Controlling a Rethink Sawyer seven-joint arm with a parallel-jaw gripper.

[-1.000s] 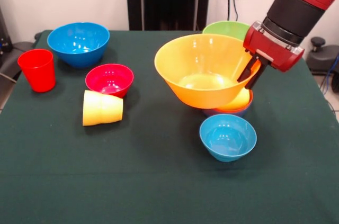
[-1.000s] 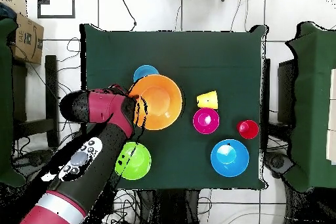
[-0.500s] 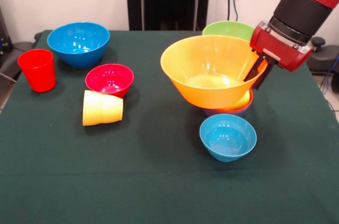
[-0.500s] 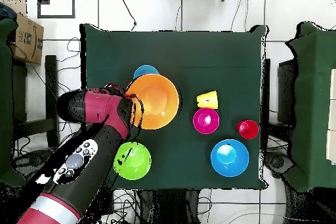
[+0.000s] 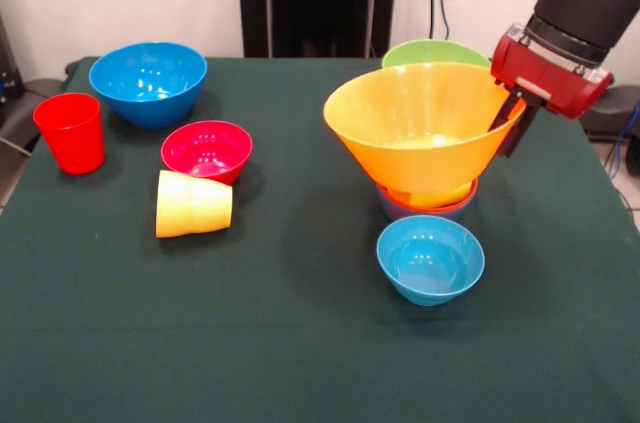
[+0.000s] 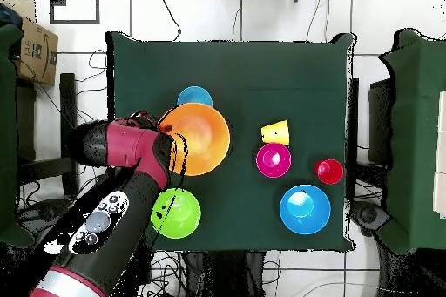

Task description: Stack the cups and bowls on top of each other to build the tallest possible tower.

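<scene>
**Big orange bowl held over the small stack**

Front view: the gripper (image 5: 507,121) is clamped on the right rim of the big orange bowl (image 5: 422,133), one finger inside the wall and one outside. The bowl sits level above a short stack (image 5: 428,201) made of an orange-red bowl nested in a dark blue one; whether it touches the stack cannot be told. A light-blue bowl (image 5: 430,258) stands just at 6 o'clock from the stack, and the lime green bowl (image 5: 432,51) shows behind the big bowl at 12 o'clock. Toward 9 o'clock on the green tablecloth (image 5: 300,343) lie a crimson bowl (image 5: 206,150), a yellow cup (image 5: 193,204) tipped on its side just below it, a blue bowl (image 5: 148,81) further back and an upright red cup (image 5: 71,131) at the far left.

Overhead view: the arm (image 6: 122,198) comes in from 7 o'clock to the big orange bowl (image 6: 196,139). The light-blue bowl (image 6: 194,97) peeks out at its 12 o'clock, the lime green bowl (image 6: 177,212) lies at 6 o'clock. At 3 o'clock sit the yellow cup (image 6: 276,132) and crimson bowl (image 6: 273,159), then the red cup (image 6: 329,171) and blue bowl (image 6: 305,208).
</scene>
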